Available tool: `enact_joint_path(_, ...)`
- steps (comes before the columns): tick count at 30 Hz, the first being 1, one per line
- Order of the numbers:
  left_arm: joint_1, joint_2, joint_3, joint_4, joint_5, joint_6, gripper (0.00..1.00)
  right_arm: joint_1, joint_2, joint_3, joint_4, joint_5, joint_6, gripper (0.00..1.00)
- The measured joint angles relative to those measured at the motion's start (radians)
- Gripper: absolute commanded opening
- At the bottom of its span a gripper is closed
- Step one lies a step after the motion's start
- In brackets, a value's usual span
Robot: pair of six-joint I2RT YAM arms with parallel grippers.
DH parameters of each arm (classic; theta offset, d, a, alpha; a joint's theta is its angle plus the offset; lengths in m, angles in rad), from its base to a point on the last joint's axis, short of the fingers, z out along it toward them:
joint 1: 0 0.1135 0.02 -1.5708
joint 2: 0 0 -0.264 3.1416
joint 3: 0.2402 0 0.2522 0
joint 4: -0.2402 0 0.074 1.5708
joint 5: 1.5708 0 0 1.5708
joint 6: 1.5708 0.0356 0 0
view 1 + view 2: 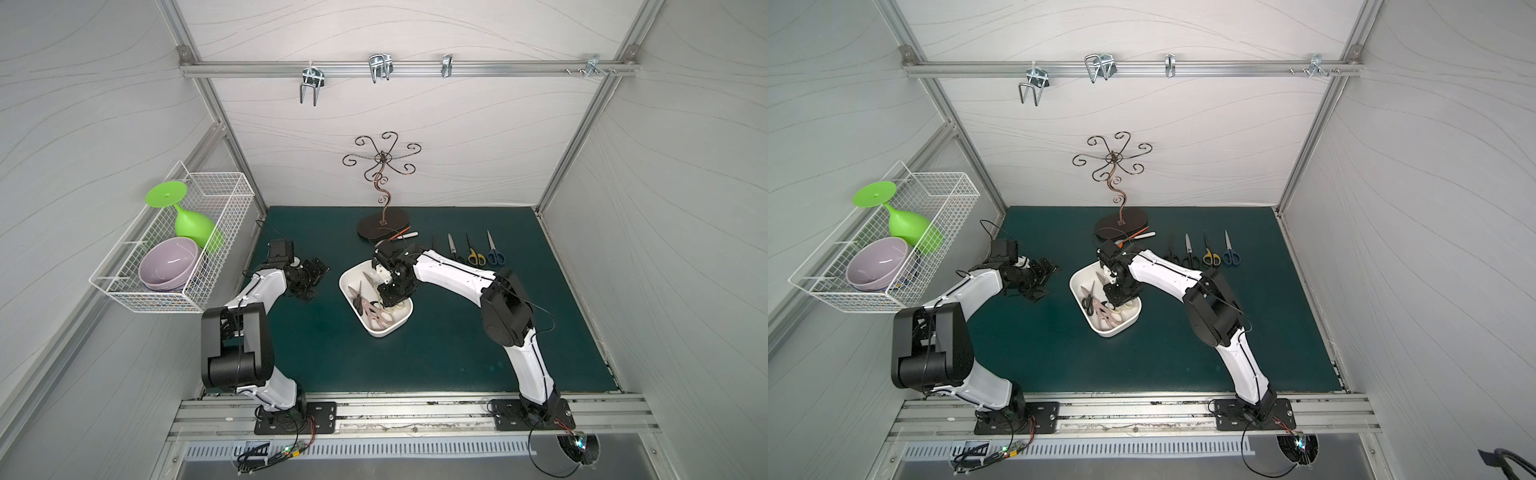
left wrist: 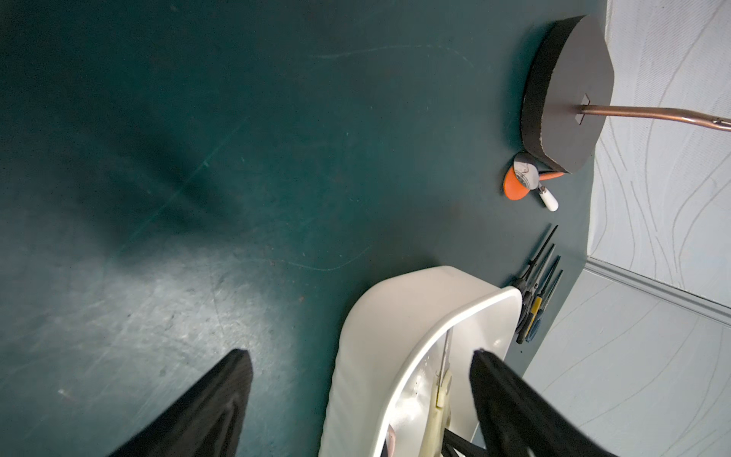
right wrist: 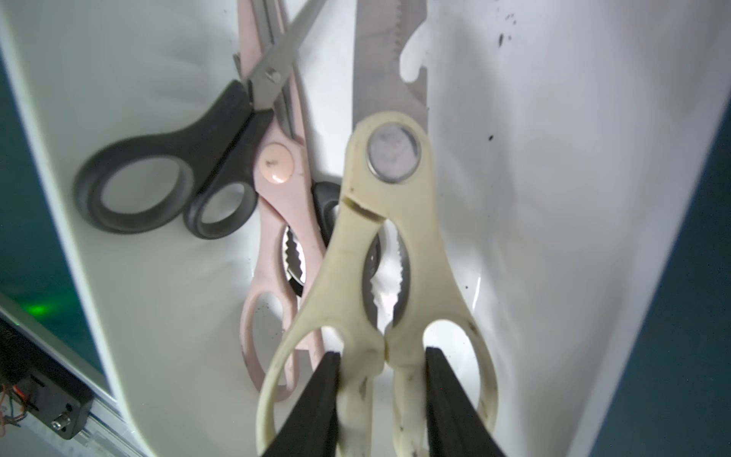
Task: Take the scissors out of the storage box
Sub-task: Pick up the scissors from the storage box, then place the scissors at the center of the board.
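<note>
The white storage box (image 1: 400, 326) (image 1: 1116, 331) lies mid-mat with four pairs of scissors in it. In the right wrist view the cream shears (image 3: 389, 198) lie beside the pink shears (image 3: 277, 205) and two black-handled pairs (image 3: 158, 190). My right gripper (image 3: 383, 354) (image 1: 390, 296) reaches down into the box, one finger through each handle loop, shut on the cream shears' two inner handle bars. My left gripper (image 2: 360, 352) (image 1: 311, 277) hangs open left of the box, holding nothing. Several more scissors lie in a row on the mat behind the right arm, among them a yellow-handled pair (image 1: 476, 255) and a blue-handled pair (image 1: 495, 254).
A copper scroll stand on a dark oval base (image 1: 383, 227) stands behind the box, with an orange spoon (image 1: 399, 236) against it. A white wire basket (image 1: 174, 245) on the left wall holds a green goblet and a purple bowl. Metal hooks hang from the back rail.
</note>
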Motion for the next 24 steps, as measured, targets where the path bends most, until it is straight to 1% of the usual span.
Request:
enact_joint_path(14, 0.0, 0.0, 0.0, -0.001, -0.003, 0.002, 0.91, -0.007, -0.11, -0.009, 0.0, -0.019, 0.03, 0.15)
enact_joint_path(18, 0.001, 0.0, 0.0, -0.001, -0.009, 0.004, 0.91, -0.028, -0.195, -0.07, 0.022, -0.002, 0.053, 0.15)
enact_joint_path(24, 0.001, -0.006, -0.001, 0.0, -0.008, 0.004, 0.91, -0.091, -0.331, -0.177, 0.048, 0.058, 0.091, 0.14)
